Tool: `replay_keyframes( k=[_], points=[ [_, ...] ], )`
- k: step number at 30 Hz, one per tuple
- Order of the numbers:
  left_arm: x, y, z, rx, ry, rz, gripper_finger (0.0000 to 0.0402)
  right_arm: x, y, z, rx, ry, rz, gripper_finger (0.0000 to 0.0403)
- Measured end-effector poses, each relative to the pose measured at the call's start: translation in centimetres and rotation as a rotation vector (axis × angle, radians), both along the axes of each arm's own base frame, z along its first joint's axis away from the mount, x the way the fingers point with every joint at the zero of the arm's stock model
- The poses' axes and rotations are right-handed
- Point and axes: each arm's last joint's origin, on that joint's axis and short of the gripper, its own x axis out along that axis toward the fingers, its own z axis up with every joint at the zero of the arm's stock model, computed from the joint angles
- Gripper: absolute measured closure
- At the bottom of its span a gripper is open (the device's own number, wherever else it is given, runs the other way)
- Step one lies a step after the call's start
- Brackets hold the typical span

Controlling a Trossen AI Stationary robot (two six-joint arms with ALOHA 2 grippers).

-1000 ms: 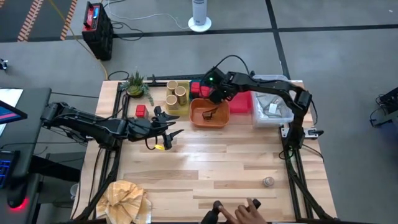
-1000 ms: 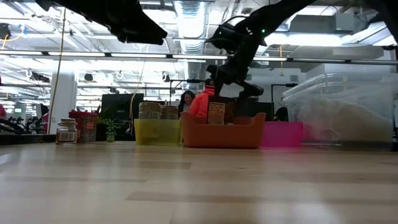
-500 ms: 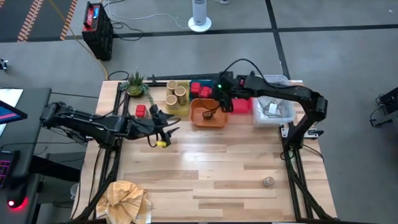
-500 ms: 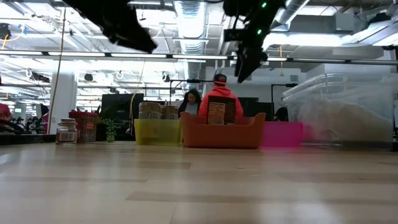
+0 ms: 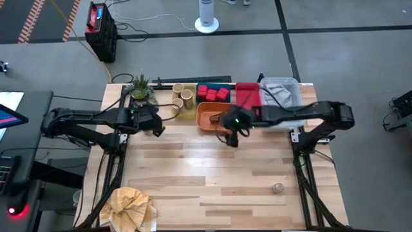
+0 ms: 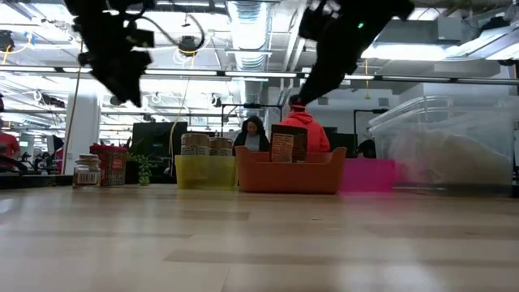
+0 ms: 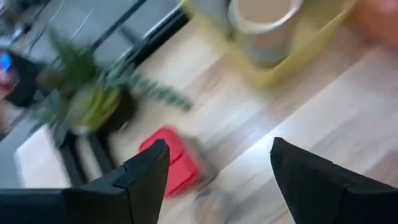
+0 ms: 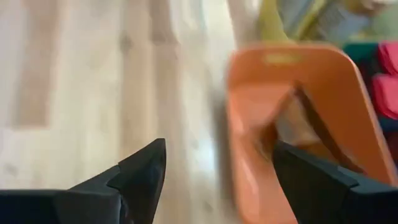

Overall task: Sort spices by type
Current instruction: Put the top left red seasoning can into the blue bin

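High view, near to far. Lone shaker [image 5: 277, 188] at lower right of frame, well apart from the rest. My right gripper [image 5: 230, 137] at centre, just below orange tray [image 5: 205, 120], fingers parted, nothing between them. My left gripper [image 5: 156, 128] at left of centre, fingers spread, empty; red tin [image 7: 176, 161] and blurred shaker just ahead of it near plant [image 5: 140, 87]. Farther up: tan jars [image 5: 183, 98] in yellow tray [image 5: 189, 115], red tins [image 5: 213, 93] in top row, clear bin [image 5: 283, 96] at right.
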Motion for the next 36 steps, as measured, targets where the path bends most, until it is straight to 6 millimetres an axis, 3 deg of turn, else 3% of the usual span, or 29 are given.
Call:
replay_keyframes(
  k=[14, 23, 30, 36],
  points=[
    [-1.5, 3.7, -0.4, -0.168, 0.005, 0.220, 0.0136, -1.6, 8.2, -3.2, -0.023, -0.204, 0.083, 0.0088],
    [-2.4, 6.7, -1.7, -0.348, -0.070, 0.260, 0.0136, -1.3, 9.4, -3.7, -0.016, -0.361, 0.133, 0.0088],
    [-3.5, 8.4, -1.8, -0.340, -0.035, 0.286, 0.0132, -1.0, 9.7, -4.3, 0.009, -0.353, 0.120, 0.0088],
    [-3.6, 9.4, -2.2, -0.350, -0.028, 0.316, 0.0105, -0.8, 9.8, -4.7, 0.017, -0.349, 0.115, 0.0088]
  ],
)
